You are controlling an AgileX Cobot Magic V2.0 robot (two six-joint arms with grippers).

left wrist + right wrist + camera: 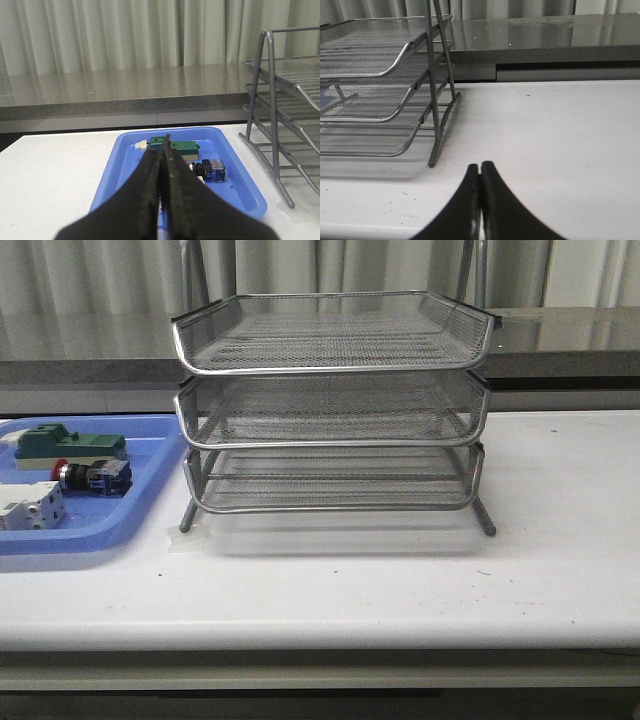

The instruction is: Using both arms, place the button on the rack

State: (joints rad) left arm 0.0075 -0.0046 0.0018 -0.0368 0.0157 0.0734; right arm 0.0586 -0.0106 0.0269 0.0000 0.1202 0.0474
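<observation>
The button [90, 476], with red cap and black-and-blue body, lies on its side in the blue tray [140, 515] at the left; it also shows in the left wrist view [212, 170], partly behind my fingers. The three-tier silver wire rack [335, 400] stands mid-table, all tiers empty. My left gripper [161, 150] is shut and empty, some way short of the tray. My right gripper [480, 167] is shut and empty over bare table, to the right of the rack's leg [436, 145]. Neither arm shows in the front view.
In the tray with the button lie a green block [62, 443] behind it and white blocks [30, 508] in front. A grey stone ledge [560, 340] and curtains run behind the white table [400, 590].
</observation>
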